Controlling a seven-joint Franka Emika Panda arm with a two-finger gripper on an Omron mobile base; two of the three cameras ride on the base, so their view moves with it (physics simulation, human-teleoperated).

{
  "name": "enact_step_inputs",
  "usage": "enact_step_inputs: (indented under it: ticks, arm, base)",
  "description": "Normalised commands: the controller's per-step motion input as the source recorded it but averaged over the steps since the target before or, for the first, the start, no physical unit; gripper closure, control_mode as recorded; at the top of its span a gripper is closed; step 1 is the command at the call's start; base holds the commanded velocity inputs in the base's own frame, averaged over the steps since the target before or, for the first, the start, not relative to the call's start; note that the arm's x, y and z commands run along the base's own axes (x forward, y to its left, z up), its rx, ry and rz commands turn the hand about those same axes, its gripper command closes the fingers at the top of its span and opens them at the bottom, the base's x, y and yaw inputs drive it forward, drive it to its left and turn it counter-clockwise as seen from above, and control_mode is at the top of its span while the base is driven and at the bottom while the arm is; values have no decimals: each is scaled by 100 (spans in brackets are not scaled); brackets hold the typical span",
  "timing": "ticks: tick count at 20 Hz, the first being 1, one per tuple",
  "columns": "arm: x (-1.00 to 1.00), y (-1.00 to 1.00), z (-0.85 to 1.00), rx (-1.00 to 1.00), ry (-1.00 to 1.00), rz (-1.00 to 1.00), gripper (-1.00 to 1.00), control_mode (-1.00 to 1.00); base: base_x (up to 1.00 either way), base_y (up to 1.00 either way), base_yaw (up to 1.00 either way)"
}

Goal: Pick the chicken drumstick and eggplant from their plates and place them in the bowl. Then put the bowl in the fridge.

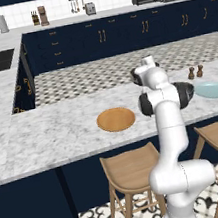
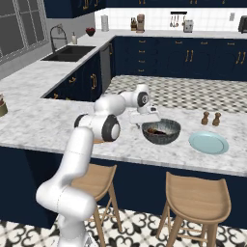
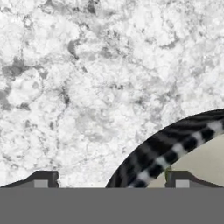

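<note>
Both plates, wooden plate [image 1: 115, 119] and blue plate [image 2: 208, 143], sit bare on the marble counter [image 1: 44, 132]; bowl [image 2: 161, 131] holds reddish-brown and dark pieces, likely drumstick and eggplant, so loading looks done. Gripper [image 3: 111, 180] is spread wide and empty, jaws straddling the bowl's rim, 1 tip inside, 1 outside. Probably lining up a rim grasp.
</note>
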Motion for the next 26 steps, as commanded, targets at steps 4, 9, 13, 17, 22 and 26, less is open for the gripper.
enact_step_inputs:
  ticks: [4,9,13,17,22,26]
  arm:
    - [-46,-1,-12,0,9,0,100,-100]
    - [-65,-2,-7,0,5,0,100,-100]
    - [-84,2,-1,0,-7,0,100,-100]
    - [-100,43,5,-4,-50,8,100,-100]
    - [-91,50,22,-21,-45,29,100,-100]
    - [-46,69,37,-25,-20,50,100,-100]
  base:
    - [0,0,0]
    - [0,0,0]
    - [0,0,0]
    - [0,0,0]
    - [0,0,0]
    - [0,0,0]
